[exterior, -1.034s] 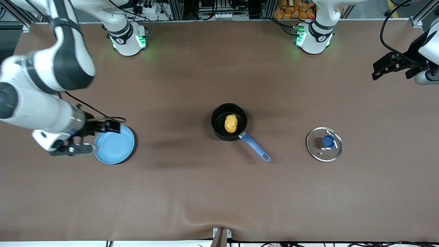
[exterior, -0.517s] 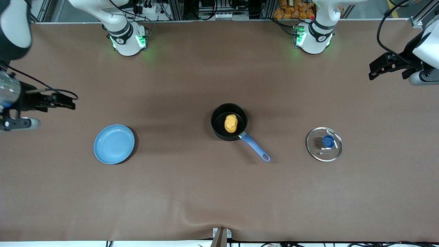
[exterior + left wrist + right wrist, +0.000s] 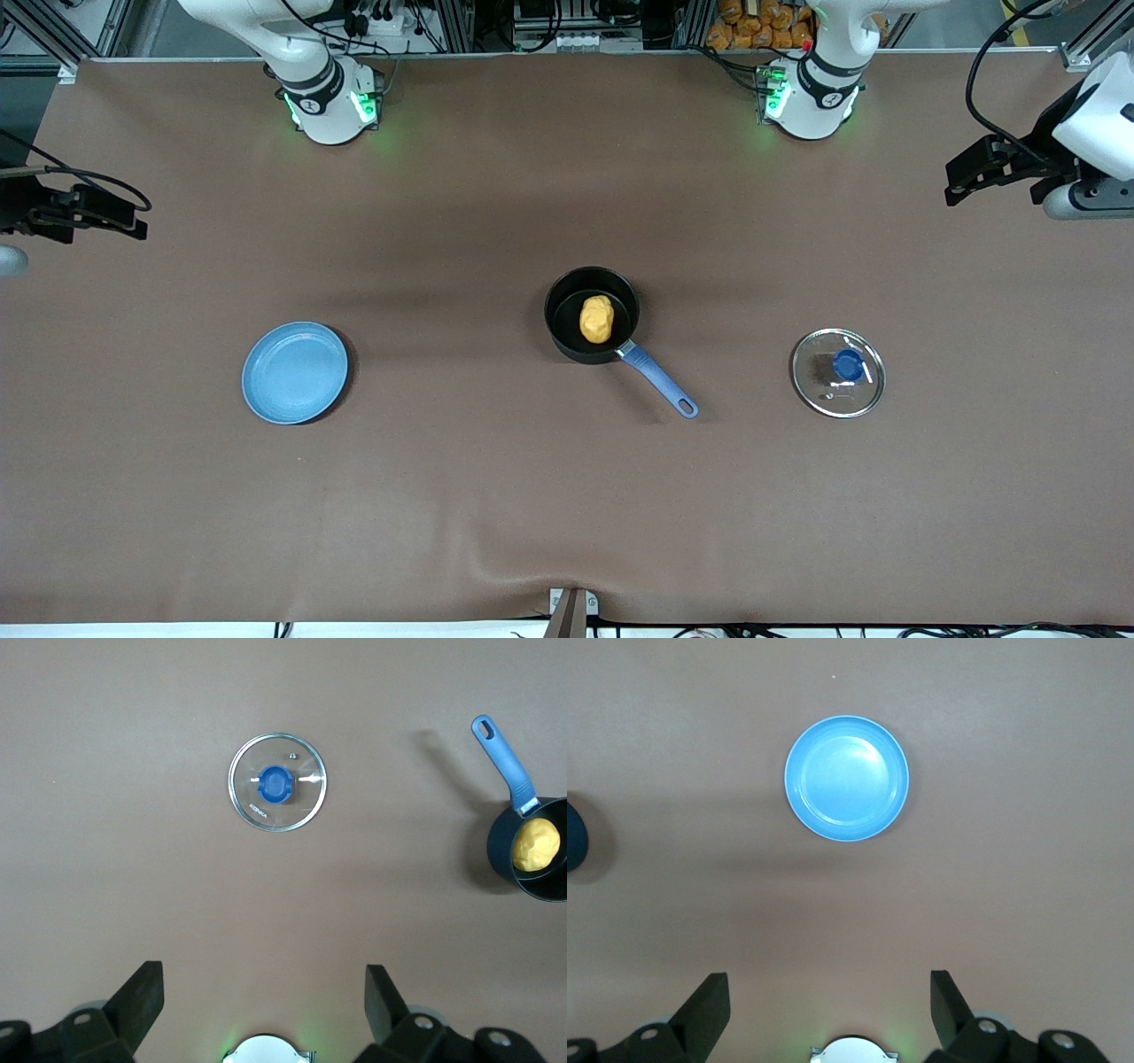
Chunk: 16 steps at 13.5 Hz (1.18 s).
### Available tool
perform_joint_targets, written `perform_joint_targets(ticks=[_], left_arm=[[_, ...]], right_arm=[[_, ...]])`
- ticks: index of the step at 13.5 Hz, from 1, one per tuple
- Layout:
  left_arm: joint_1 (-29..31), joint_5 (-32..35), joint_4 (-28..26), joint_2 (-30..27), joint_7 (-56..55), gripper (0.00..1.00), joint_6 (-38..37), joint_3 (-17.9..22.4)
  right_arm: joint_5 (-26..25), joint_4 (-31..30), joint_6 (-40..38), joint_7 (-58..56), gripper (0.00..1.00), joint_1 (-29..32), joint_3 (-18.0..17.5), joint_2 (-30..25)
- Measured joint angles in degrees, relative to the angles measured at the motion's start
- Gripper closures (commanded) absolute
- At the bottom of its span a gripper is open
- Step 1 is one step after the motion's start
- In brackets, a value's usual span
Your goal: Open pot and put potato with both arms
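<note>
The black pot with its blue-purple handle stands open mid-table. The yellow-orange potato lies inside it. The glass lid with its blue knob lies flat on the table toward the left arm's end. The left wrist view shows the lid, the pot and the potato. My left gripper is open and empty, raised high at the left arm's end of the table. My right gripper is open and empty, raised high at the right arm's end.
A flat light-blue plate lies empty on the brown table toward the right arm's end; it also shows in the right wrist view. Both arm bases stand along the edge farthest from the front camera.
My right arm has swung up and away from over the plate toward the table's end. My left gripper has shifted only slightly. Pot, potato, lid and plate have not moved.
</note>
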<state>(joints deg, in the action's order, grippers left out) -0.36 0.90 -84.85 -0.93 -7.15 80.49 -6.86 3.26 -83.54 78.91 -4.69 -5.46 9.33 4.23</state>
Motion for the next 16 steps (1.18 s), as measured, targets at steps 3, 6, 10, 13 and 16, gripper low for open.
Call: perform_joint_targets(ticks=[3,6,10,13,16], left_arm=[[0.0,0.0,-1.3,-1.5,0.0,0.0,0.3,0.0],[0.2,-0.1,-1.6,-2.0,0.0,0.0,1.1,0.1],[0.9,-2.9,-2.0,-1.7,0.4,0.0,1.8,1.0],[1.0,-3.0,-2.0,-1.5,0.4,0.0,2.1,1.0],[0.7,-3.0,-2.0,-1.5,0.4,0.0,2.1,0.9]], right_arm=[[-1.3,-0.9,0.8,0.0,0.0,1.4,-2.8,-1.5],[-2.2,-3.7,4.2,0.0,0.0,2.3,-4.3,-3.3],[-2.4,-4.8,5.0,0.0,0.0,2.3,-4.7,-3.7],[-2.4,-4.8,5.0,0.0,0.0,2.3,-4.8,-3.7],[-2.4,-4.8,5.0,0.0,0.0,2.3,-4.8,-3.7]])
